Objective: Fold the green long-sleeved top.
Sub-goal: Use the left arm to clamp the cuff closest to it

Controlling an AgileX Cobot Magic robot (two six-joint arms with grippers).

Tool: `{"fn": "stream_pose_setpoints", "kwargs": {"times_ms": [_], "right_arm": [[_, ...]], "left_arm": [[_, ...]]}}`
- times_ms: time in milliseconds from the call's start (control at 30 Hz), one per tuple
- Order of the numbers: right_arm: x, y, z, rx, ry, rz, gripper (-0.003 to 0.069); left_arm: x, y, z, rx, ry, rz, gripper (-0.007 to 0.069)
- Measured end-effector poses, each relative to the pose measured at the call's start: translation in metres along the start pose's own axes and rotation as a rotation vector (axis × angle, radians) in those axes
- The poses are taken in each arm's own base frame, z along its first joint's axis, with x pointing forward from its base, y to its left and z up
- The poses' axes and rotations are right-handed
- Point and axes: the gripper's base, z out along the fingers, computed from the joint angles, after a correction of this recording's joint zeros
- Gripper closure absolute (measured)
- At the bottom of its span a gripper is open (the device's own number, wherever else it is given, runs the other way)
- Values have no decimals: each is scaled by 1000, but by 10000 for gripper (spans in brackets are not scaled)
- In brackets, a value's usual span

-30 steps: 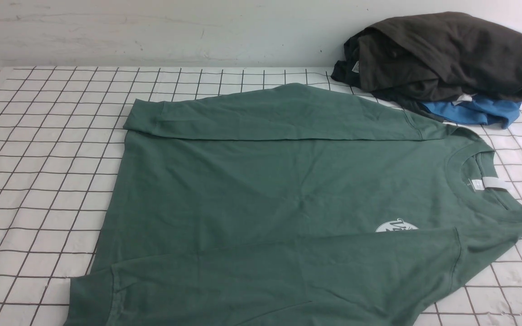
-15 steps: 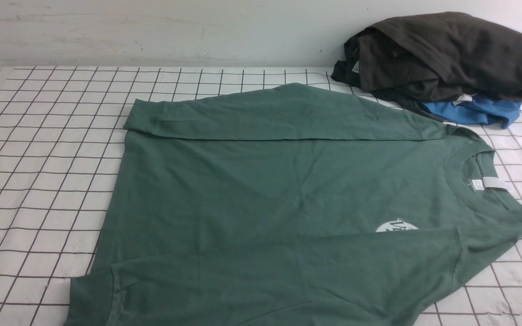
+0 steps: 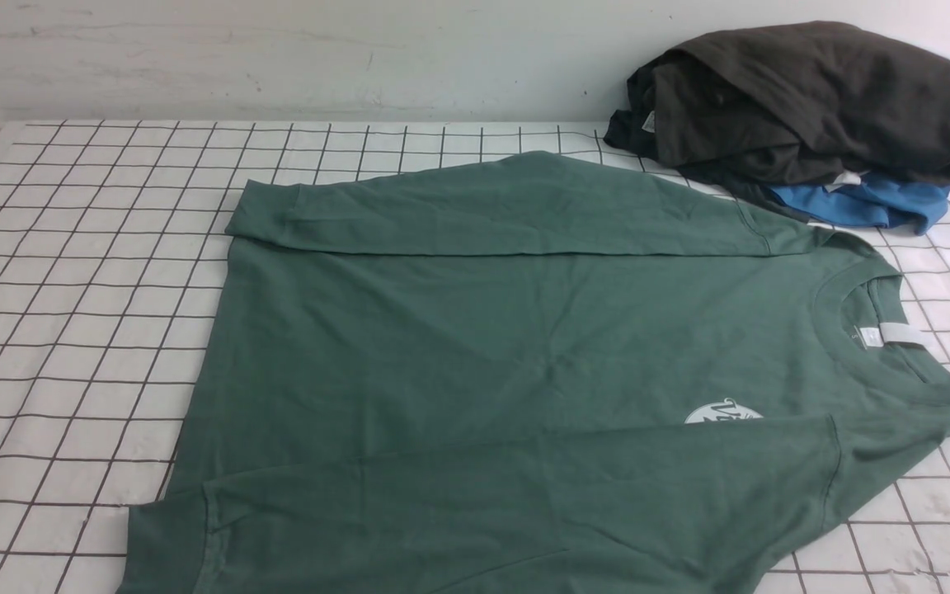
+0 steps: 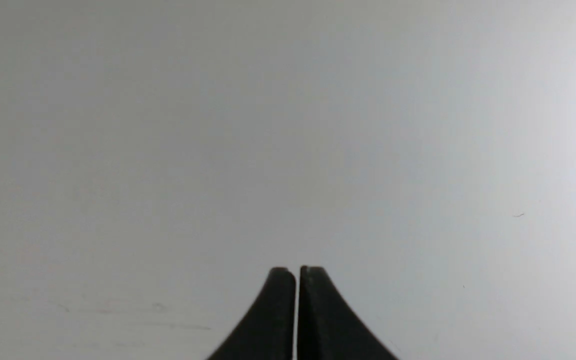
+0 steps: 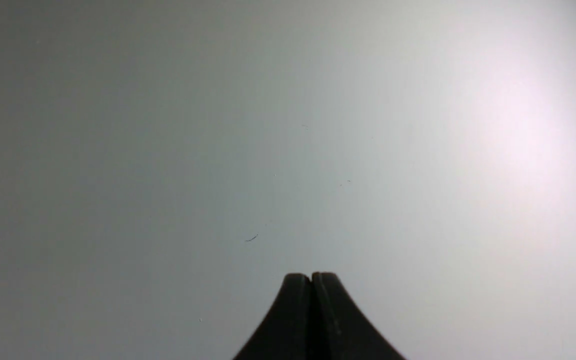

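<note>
1. Green long-sleeved top (image 3: 508, 346) lies flat on the table (image 3: 71, 289), reaching its near edge, collar toward the right edge.
2. Left gripper (image 4: 297, 270) and right gripper (image 5: 311, 276), both absent from the front view: fingers pressed together, holding nothing.
3. Near sleeve (image 3: 483, 495) and far sleeve (image 3: 483, 206) already lie folded across the body; folding the body itself appears left to do.
4. Far right corner: dark clothes (image 3: 813, 99) heaped over a blue garment (image 3: 871, 206).

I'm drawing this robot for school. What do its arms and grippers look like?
Only the tips show. The left gripper and the right gripper each have two plain black fingers with rounded tips that flare wider toward the base. No cables or markings show, and the arms are out of view.
</note>
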Motion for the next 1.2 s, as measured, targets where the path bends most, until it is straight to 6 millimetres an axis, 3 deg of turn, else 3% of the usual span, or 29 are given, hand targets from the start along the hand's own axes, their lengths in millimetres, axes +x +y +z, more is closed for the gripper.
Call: {"fn": "stream_pose_setpoints", "kwargs": {"times_ms": [133,167,267,333,500,567,633,733,833,967,1000,1033,1200], "right_arm": [[-28,2,32,6,161,-81,671],[-33,1,49,20,275,-106,671],[-30,-2,67,39,407,-114,670],[-10,-7,88,88,687,-77,670],[47,-7,100,98,1278,8,670],[61,-5,100,69,1389,18,670],[85,1,100,-10,1551,73,669],[104,10,105,-119,1609,170,669],[113,17,108,-231,1605,202,669],[114,22,113,-345,1545,183,669],[114,22,113,-346,1542,180,669],[114,23,115,-367,1518,167,669],[115,22,119,-353,1476,144,669]], "left_arm": [[-33,-6,49,7,135,146,629],[-33,-6,68,3,230,162,629],[-18,-4,89,-9,410,155,629],[14,-1,108,-42,737,81,629],[88,-2,110,-62,1329,-85,629],[102,-3,109,-58,1417,-112,629],[135,0,111,-70,1560,-139,629],[169,4,110,-97,1687,-154,594],[196,9,106,-138,1777,-186,508],[216,19,106,-195,1829,-226,333],[216,19,106,-198,1832,-227,333],[221,22,107,-211,1842,-233,268],[233,27,108,-223,1870,-226,220]]}}
